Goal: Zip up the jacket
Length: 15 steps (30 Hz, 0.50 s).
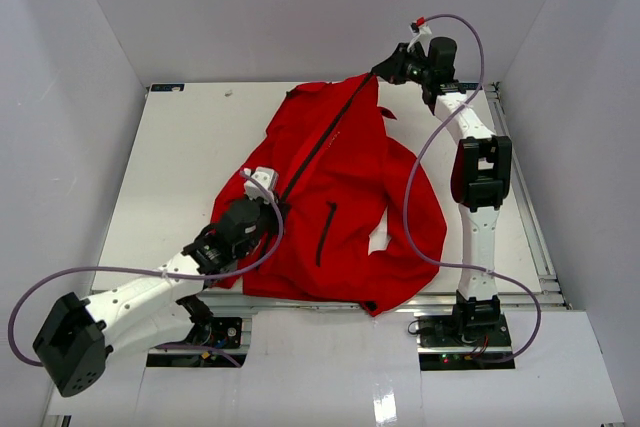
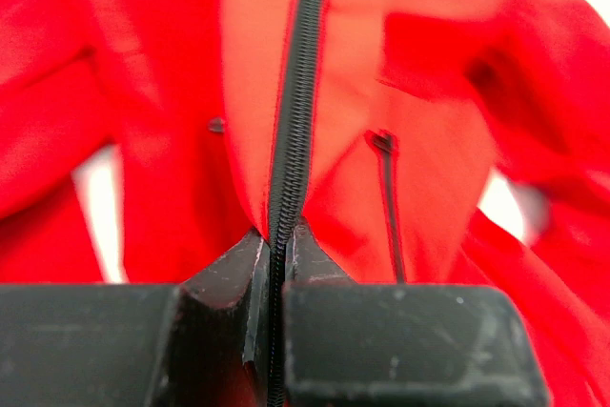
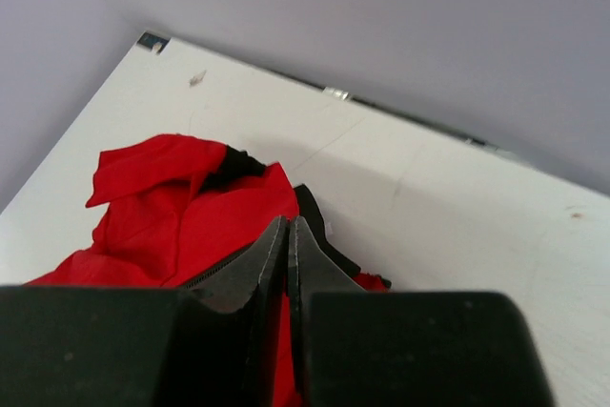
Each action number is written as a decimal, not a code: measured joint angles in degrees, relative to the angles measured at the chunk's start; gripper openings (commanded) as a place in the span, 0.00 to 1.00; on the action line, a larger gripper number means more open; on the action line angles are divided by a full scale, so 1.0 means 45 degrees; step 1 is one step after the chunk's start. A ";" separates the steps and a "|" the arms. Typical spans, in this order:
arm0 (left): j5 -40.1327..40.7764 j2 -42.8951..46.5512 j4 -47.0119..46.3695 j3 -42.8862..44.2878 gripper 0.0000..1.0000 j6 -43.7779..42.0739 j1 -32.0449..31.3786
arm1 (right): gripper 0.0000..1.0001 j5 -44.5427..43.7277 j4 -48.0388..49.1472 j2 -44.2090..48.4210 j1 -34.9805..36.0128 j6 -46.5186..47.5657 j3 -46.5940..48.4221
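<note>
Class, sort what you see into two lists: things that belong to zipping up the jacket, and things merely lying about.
Belong to the job: jacket, front zipper, left gripper, right gripper.
Just there: table, purple cables.

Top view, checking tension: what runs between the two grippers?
The dark zipper of the jacket, in a straight line from the left gripper to the right gripper; the top view shows it.

White arms (image 1: 482, 235) — black joints, black wrists; looping lilac cables (image 1: 406, 213), blocky black jaws
</note>
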State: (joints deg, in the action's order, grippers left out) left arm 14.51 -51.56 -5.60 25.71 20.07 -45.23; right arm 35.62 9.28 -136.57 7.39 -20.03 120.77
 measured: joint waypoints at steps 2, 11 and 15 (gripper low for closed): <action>0.0922 -0.1029 -0.0232 0.0620 0.00 -0.0420 0.0258 | 0.08 -0.0201 0.0429 0.0001 -0.0190 -0.0138 0.0043; 0.2443 -0.6564 -0.1036 0.4781 0.07 -0.2022 0.2129 | 0.08 -0.1235 0.2617 0.1128 -0.1650 -0.1114 -0.1929; 0.2560 -0.6361 -0.1654 0.4286 0.11 -0.2171 0.2316 | 0.08 -0.1145 0.3629 0.1600 -0.1640 -0.1442 -0.3182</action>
State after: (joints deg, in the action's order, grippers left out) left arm 26.03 -80.18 -13.04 45.00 10.31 -34.81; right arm 30.47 25.61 -129.37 0.01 -26.52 106.45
